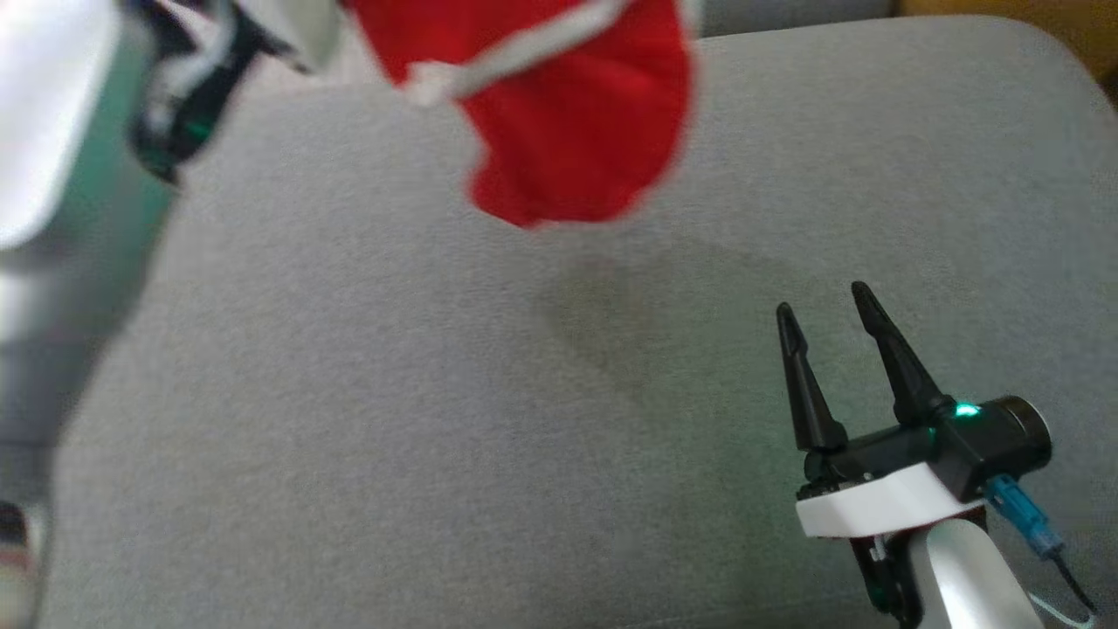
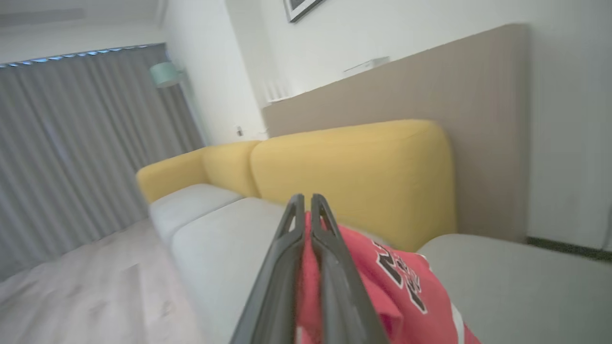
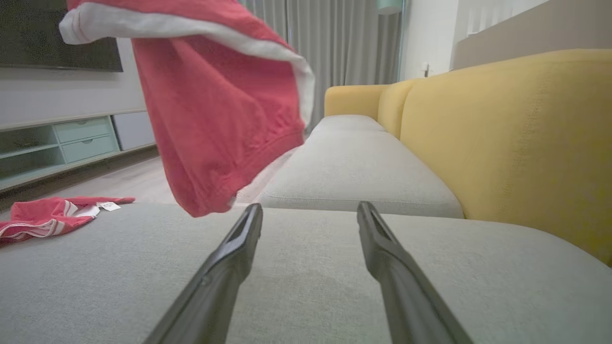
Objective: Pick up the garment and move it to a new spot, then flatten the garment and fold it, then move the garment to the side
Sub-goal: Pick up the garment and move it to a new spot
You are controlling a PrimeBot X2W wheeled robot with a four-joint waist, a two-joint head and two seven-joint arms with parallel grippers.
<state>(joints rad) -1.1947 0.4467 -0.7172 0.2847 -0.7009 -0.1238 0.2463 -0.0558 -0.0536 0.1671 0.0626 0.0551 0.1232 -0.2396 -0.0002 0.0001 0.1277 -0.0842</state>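
- Two grippers are in view above a grey seat cushion (image 1: 349, 393); items follow from left to right in the head view.
- Left gripper (image 2: 307, 200): the arm enters at the upper left of the head view, blurred. In the left wrist view the two dark fingers are pressed together, with red fabric clamped between them.
- Garment (image 1: 576, 131): red, with a white band along one edge and dark lettering visible in the left wrist view. It hangs from the left gripper in the air above the far part of the cushion. Its shadow (image 1: 611, 306) falls on the cushion beneath it.
- Right gripper (image 1: 822, 297): at the lower right of the head view, just above the cushion, well apart from the garment. The fingers are spread wide with nothing between them.
- Yellow backrest (image 3: 502, 134): runs along the right side in the right wrist view.
- Second red cloth (image 3: 43, 217): white-striped, lying flat at the cushion's far left edge in the right wrist view.
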